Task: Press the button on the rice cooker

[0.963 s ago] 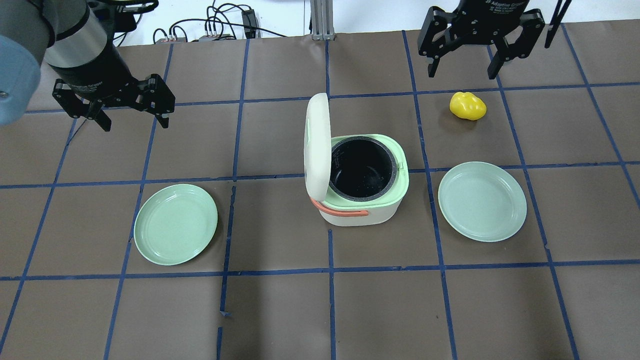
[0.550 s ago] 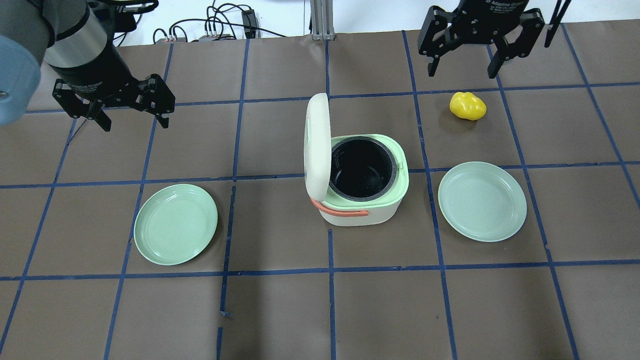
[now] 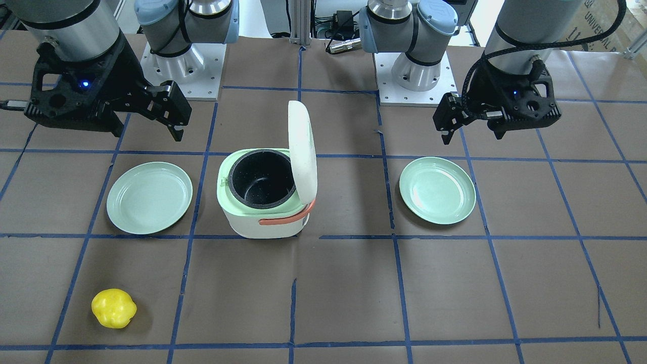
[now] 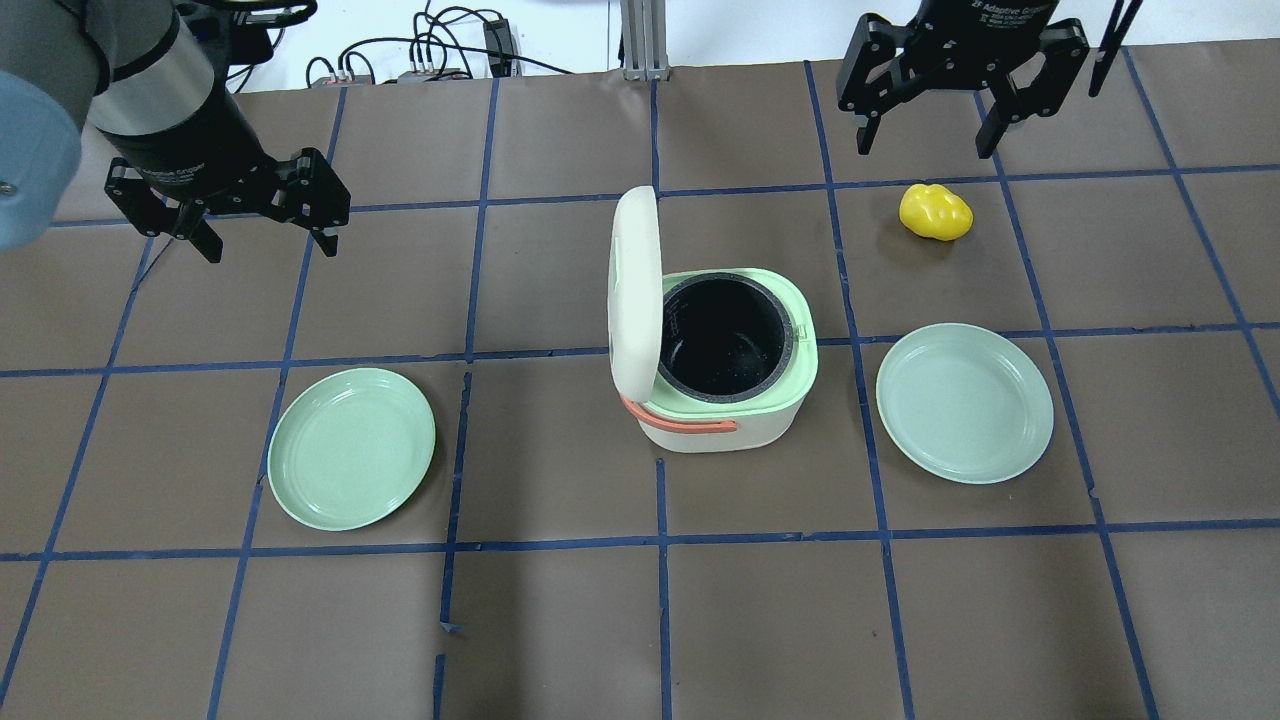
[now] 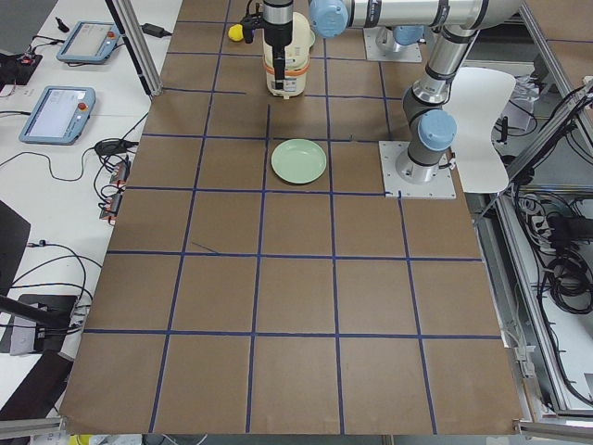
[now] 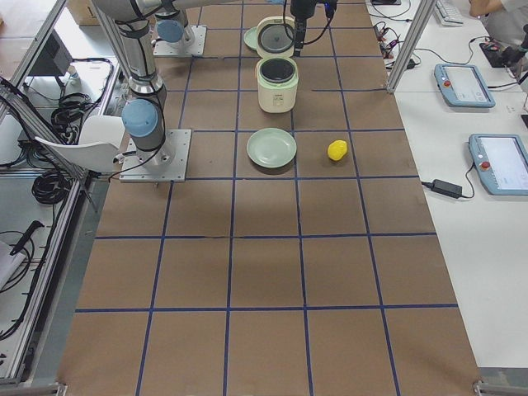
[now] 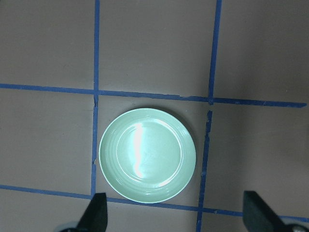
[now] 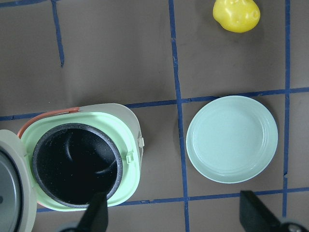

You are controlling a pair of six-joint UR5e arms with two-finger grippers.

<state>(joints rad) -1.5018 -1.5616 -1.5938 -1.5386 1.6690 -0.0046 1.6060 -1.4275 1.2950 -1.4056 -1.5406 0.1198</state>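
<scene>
Rice cooker [image 4: 770, 425] lid [image 4: 636, 290] stands open; left gripper [image 4: 268, 243] and right gripper [image 4: 923, 142] both spread wide, hovering well apart from cooker.

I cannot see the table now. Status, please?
Left gripper, right gripper open, empty, away from cooker. Lid up; button not seen. Path looks free.

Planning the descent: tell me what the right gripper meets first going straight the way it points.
Likely the brown paper-covered table, in the gap between the open green-and-white rice cooker and the pale green round plate; the right gripper, jaws open, points down there.
</scene>
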